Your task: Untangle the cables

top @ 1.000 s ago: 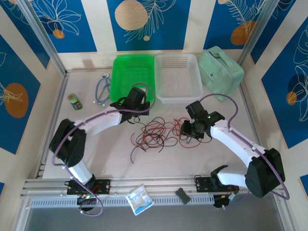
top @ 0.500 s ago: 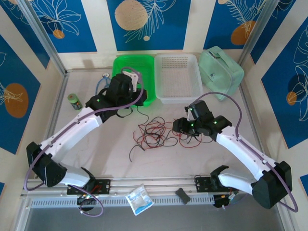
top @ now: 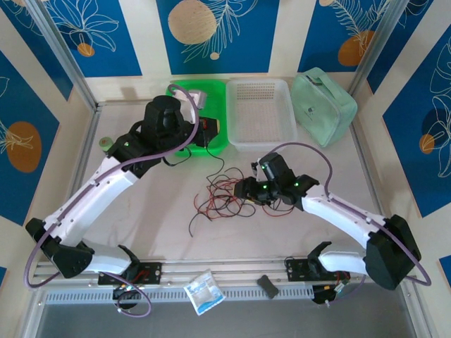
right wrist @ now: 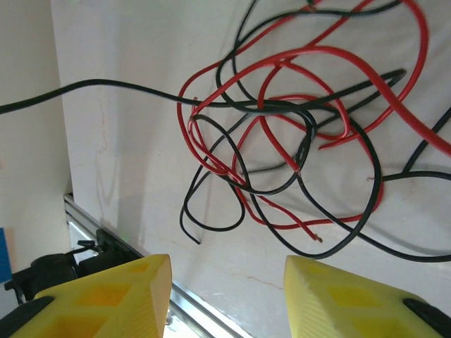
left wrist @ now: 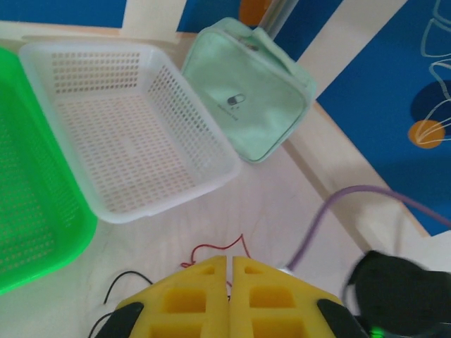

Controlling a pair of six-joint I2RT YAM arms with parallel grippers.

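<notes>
Cables [top: 227, 191], red and black, lie knotted mid-frame on the tabletop [top: 162, 229]. Right claw [right wrist: 227, 282] hangs spread above them; closing here could catch several crossed strands and tighten the knot. Left claw [left wrist: 229, 296], pressed together, is raised high above the table; whether it pinches a cable, I cannot tell.

No legible txt anywhere; small logo on mint pouch [left wrist: 246, 91] too tiny to read.

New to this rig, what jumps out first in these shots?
The knot of red and black cables at table centre, with the right gripper close by it, jaws open. At the back edge, a bright green basket, a white basket and a mint pouch sit in a row.
</notes>
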